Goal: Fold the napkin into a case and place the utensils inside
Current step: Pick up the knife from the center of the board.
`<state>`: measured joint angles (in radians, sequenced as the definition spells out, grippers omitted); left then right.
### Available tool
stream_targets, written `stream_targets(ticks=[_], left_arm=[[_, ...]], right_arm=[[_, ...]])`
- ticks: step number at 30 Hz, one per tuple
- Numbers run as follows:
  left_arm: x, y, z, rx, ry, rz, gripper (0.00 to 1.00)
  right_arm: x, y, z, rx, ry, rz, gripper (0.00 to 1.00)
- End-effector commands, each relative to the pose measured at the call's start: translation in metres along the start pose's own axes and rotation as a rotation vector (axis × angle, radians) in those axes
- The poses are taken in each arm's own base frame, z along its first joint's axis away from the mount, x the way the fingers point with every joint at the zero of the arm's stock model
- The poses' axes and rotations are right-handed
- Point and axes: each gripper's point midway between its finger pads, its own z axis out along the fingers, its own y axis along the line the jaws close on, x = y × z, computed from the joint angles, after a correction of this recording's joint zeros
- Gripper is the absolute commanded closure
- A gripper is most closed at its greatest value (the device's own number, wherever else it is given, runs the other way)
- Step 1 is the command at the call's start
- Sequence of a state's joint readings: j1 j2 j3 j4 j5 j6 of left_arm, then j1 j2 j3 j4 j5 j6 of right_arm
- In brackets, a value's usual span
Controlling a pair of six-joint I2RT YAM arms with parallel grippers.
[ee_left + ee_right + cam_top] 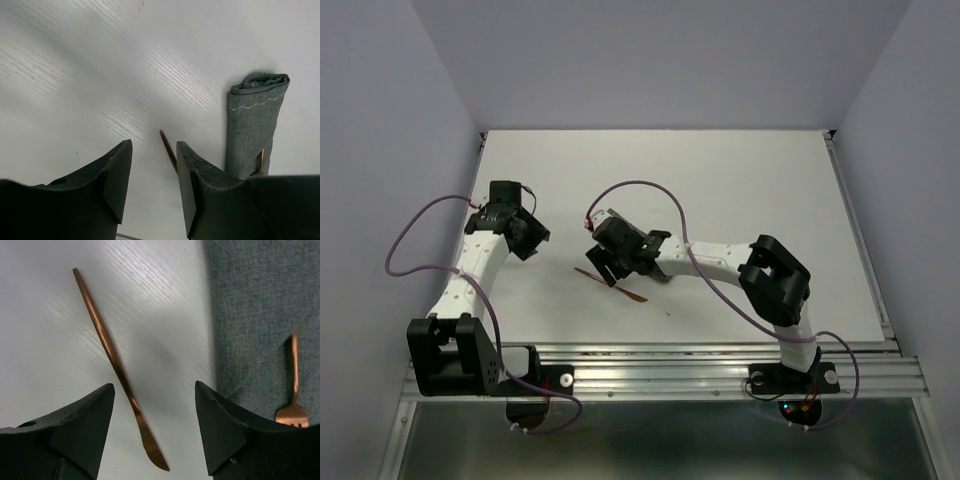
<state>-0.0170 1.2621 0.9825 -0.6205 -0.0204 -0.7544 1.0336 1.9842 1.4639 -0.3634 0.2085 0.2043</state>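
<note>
- Left gripper [153, 150]: jaws partly open, holding nothing, bare table [75, 75] between them.
- A thin copper tip shows just ahead of its right-hand finger; the case [255, 120] lies further right of the jaws, well apart.
- Right gripper [154, 390]: jaws wide open, nothing gripped.
- Knife [115, 360] lies flat on the table between these jaws, slanted, blade end nearest the gripper, touching neither finger.
- Case is just right of the right finger; fork [295, 385] rests against the cloth, tines toward the gripper.
</note>
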Motion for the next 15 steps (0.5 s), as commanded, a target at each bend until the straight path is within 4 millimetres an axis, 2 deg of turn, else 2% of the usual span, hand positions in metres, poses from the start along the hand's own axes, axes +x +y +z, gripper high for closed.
stream_targets(ticks=[1, 3, 4, 8, 14, 15], left_arm=[[-0.017, 0.011, -0.008, -0.028, -0.036, 0.05, 0.48], [-0.018, 0.017, -0.007, -0.034, -0.033, 0.051, 0.48], [-0.021, 0.021, -0.006, -0.035, -0.033, 0.047, 0.48], [-0.022, 0.03, -0.001, -0.041, -0.026, 0.045, 0.48], [-0.016, 0.029, 0.004, -0.016, 0.006, 0.046, 0.48], [-0.016, 0.029, 0.004, -0.012, 0.007, 0.046, 0.48]], right_arm=[[-0.007, 0.02, 0.006, -0.05, 0.029, -0.07, 0.3], [-0.006, 0.029, 0.009, -0.07, 0.037, -0.093, 0.3], [0.001, 0.035, 0.012, -0.079, 0.055, -0.113, 0.3], [0.017, 0.039, 0.024, -0.074, 0.112, -0.138, 0.35], [0.037, 0.033, 0.038, -0.01, 0.164, -0.143, 0.42], [0.039, 0.031, 0.04, 0.003, 0.167, -0.136, 0.46]])
